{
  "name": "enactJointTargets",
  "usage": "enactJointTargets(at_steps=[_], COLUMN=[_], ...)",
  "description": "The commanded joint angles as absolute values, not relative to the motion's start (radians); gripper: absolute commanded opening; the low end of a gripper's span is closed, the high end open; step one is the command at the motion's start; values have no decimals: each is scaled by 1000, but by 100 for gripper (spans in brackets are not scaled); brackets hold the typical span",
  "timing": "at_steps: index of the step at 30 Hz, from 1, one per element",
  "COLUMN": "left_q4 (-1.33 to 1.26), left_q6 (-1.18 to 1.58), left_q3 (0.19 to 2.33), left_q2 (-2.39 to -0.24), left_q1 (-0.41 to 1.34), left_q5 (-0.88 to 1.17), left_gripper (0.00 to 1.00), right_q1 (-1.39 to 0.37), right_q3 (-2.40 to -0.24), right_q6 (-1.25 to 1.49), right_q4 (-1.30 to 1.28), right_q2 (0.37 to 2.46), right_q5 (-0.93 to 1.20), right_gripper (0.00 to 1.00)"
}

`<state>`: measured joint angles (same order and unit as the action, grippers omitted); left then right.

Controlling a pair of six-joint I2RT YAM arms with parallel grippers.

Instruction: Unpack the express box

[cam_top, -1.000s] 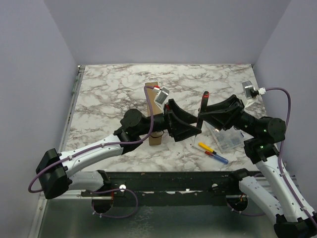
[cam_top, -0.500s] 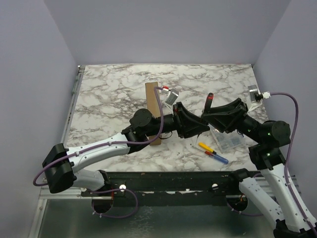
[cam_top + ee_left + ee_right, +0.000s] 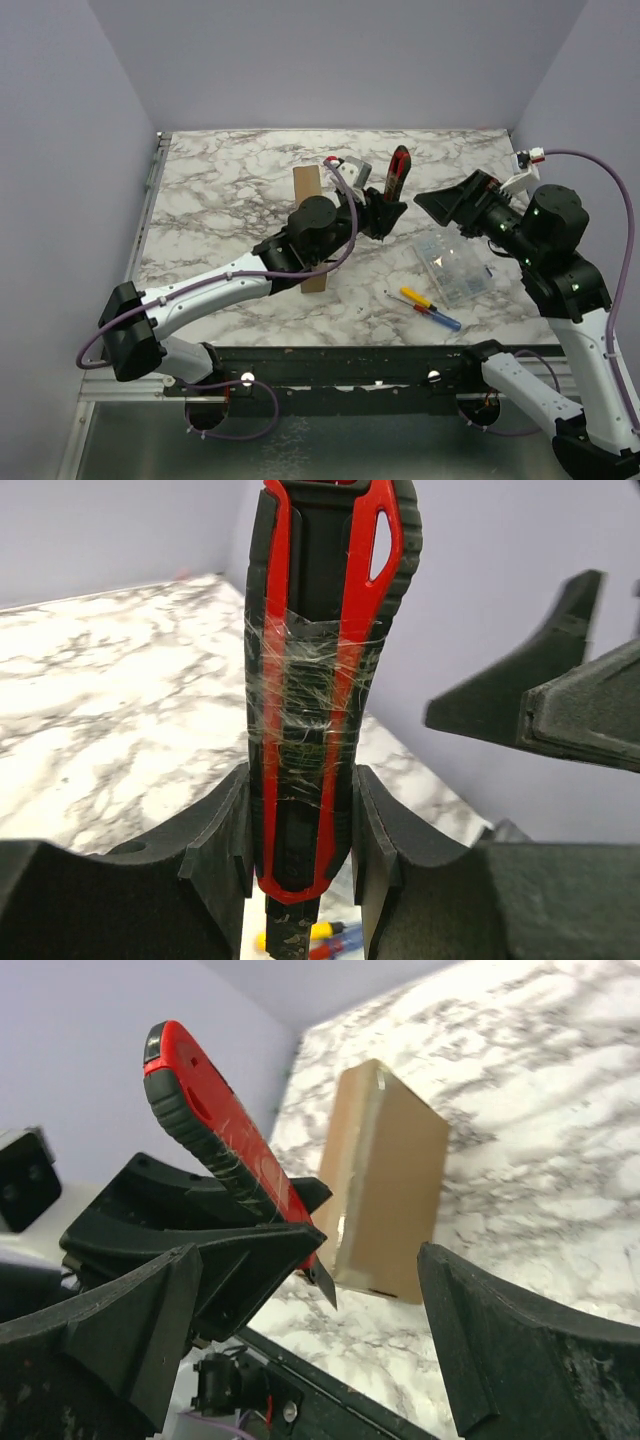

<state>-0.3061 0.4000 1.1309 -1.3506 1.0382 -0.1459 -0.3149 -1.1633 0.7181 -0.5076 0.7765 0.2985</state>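
Observation:
A red and black utility knife (image 3: 320,680) stands upright between the pads of my left gripper (image 3: 300,840), which is shut on its lower handle. Its blade (image 3: 325,1282) sticks out below the fingers. In the top view the knife (image 3: 398,172) is held above the table's middle by the left gripper (image 3: 385,215). The express box (image 3: 308,185), a flat brown cardboard mailer, lies closed on the marble just left of it, partly hidden by the left arm. My right gripper (image 3: 432,212) hangs open to the right of the knife, apart from it. The box (image 3: 385,1180) lies to the left of the right gripper (image 3: 308,1255).
A clear plastic compartment case (image 3: 455,270) lies under the right arm. Yellow and blue handled tools (image 3: 425,305) rest near the front edge. A black rail (image 3: 350,360) runs along the table's near side. Grey walls close in the left, back and right.
The knife passed from the right gripper to the left. The left gripper shut on it and moved it toward the back. The right gripper opened and drew away to the right.

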Motion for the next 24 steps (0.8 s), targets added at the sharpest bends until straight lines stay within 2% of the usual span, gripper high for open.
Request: enactJointTargets(at_steps=[1,6,13,17,24], left_q4=[-235,-176,-168,-163,-139], left_q6=[329,239,170,142,252], left_q3=[1232,1359,1404,1360,1259], left_q2=[-1445,-1553,-1632,-1619,-1533], left_q1=[1047,1101,1139,1146,1149], left_q5=[-316,-455,-525,-493,-413], left_gripper=[0,0,0,0,0], right_q1=[-315,-316,-315,-316,-316], right_q3=[-1293,-1382,-1373,-1336,-1209], right_q6=[725,706,673,613,544], right_q4=[-804,-943,-962,-902,-654], right_q2=[850,868,832,798,725], right_q5=[115,-19,-70,-50,125], right_gripper=[100,100,100,100,99])
